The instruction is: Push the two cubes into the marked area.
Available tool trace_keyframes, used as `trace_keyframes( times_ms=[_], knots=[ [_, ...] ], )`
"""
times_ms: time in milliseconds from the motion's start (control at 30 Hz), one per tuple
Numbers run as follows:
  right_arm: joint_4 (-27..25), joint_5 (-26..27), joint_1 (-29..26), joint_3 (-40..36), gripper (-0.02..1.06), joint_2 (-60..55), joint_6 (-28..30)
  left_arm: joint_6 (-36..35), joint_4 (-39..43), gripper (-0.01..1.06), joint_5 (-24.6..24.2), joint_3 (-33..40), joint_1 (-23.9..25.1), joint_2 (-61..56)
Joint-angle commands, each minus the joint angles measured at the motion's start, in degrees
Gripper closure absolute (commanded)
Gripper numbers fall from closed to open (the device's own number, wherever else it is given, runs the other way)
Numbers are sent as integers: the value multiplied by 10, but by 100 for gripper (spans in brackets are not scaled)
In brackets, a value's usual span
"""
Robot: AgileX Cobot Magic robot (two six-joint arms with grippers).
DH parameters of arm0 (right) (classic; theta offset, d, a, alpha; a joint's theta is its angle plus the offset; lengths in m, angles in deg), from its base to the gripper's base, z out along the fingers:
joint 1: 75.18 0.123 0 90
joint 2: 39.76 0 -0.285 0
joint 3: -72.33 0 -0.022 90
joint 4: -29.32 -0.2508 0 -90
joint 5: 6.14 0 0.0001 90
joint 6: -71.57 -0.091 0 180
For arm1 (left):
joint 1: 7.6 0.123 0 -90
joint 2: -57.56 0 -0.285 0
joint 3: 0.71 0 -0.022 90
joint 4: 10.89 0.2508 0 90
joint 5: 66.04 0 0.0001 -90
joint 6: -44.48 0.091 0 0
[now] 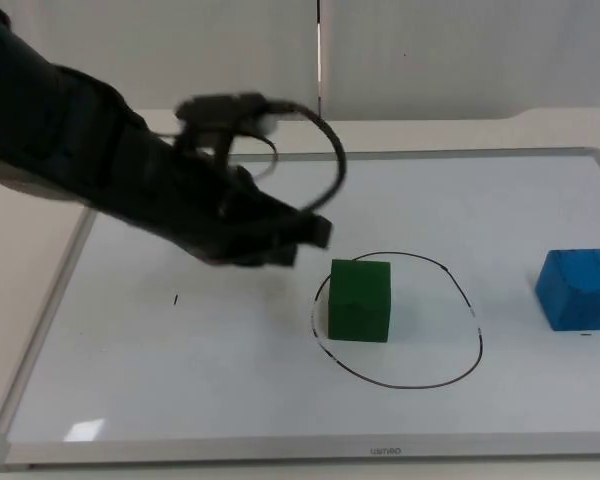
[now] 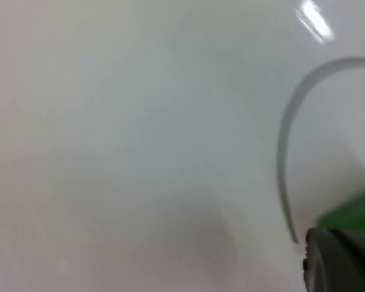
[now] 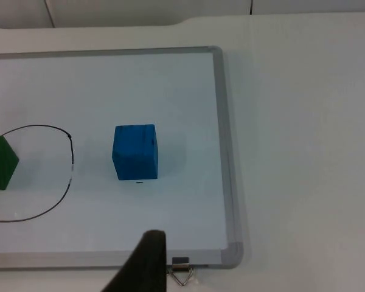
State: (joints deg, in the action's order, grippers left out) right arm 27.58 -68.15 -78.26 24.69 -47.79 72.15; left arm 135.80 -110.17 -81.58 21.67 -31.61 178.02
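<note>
A green cube stands on the whiteboard just inside the left edge of a hand-drawn black oval. My left gripper hangs close above and to the left of the cube, a small gap apart. The blurred left wrist view catches a corner of the green cube and an arc of the oval line. A blue cube sits outside the oval near the board's right edge. In the right wrist view my right gripper waits off the board's edge, well apart from the blue cube.
The whiteboard's grey frame borders the work surface, with a metal clip at one corner. A short black tick mark lies left of the oval. Bare board stretches between the oval and the blue cube.
</note>
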Motion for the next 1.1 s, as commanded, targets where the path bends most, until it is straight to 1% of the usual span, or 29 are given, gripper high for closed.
trace_keyframes(
  times_ms=[0, 33, 133, 200, 233, 367, 400, 433, 500, 533, 667, 700, 733, 800, 1067],
  knots=[
    [1, 2, -1, -1, -1, 2, 3, -24, 18, 105, 8, -3, 28, -52],
    [1, 2, -1, -1, -1, 2, 3, -24, 18, 105, 8, -3, 28, -52],
    [1, 2, -1, -1, -1, 2, 3, -59, 53, 105, -14, -3, 41, -121],
    [1, 2, -1, -1, -1, 2, 3, -82, 78, 105, -17, -3, 41, -168],
    [1, 2, -1, -1, -1, 2, 3, -82, 78, 105, -17, -3, 41, -168],
    [1, 2, -1, -1, -1, 2, 3, -144, 144, 105, -34, -3, 41, -261],
    [1, 2, -1, -1, -1, 2, 3, -144, 144, 105, -34, -3, 41, -261],
    [1, 2, -1, -1, -1, 2, 3, -168, 171, 105, -37, -3, 41, -283],
    [1, 2, -1, -1, -1, 2, 3, -242, 251, 105, -55, -3, 41, -331],
    [1, 2, -1, -1, -1, 2, 3, -242, 251, 105, -55, -3, 41, -331],
    [1, 2, -1, -1, -1, 2, 3, -396, 412, 105, -87, -3, 41, -401],
    [1, 2, -1, -1, -1, 2, 3, -396, 412, 105, -87, -3, 41, -401],
    [1, 2, -1, -1, -1, 2, 3, -443, 469, 105, -104, -3, 41, -424],
    [1, 2, -1, -1, -1, 2, 3, -493, 516, 105, -131, -3, 41, -456],
    [1, 2, -1, -1, -1, 2, 3, -566, 594, 105, -179, -2, 41, -537]
  ],
)
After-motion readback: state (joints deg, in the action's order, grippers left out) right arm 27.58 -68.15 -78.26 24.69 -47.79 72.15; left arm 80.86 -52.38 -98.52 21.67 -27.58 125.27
